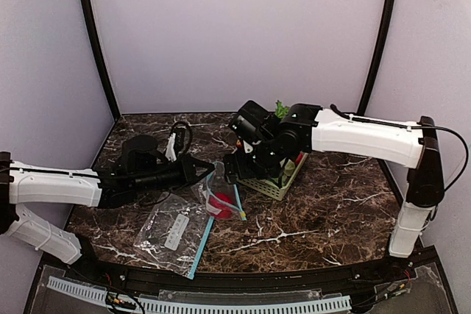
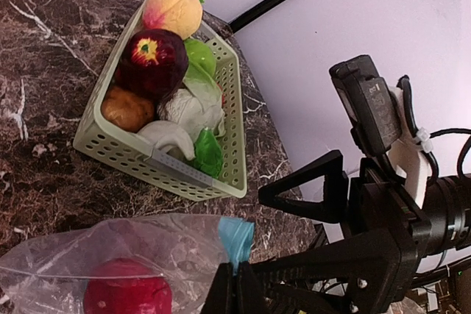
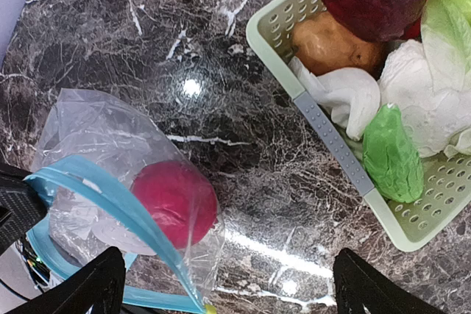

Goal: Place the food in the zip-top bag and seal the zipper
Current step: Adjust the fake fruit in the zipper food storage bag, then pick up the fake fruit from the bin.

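Note:
A clear zip-top bag (image 3: 88,130) with a blue zipper rim lies open on the marble table and holds one red fruit (image 3: 175,200). My left gripper (image 2: 237,273) is shut on the bag's blue zipper edge and holds it up. The rest of the food lies in a pale green basket (image 2: 169,174): a dark red apple (image 2: 153,60), a peach (image 2: 173,11), a brown potato (image 2: 126,108), a white cauliflower (image 2: 193,108) and a green piece (image 2: 208,152). My right gripper (image 3: 235,284) is open and empty, above the table between bag and basket.
In the top view the basket (image 1: 274,187) stands just right of the bag (image 1: 210,195), under my right wrist. A flat piece of clear plastic (image 1: 173,229) with a blue strip lies near the front edge. Purple walls close in the table.

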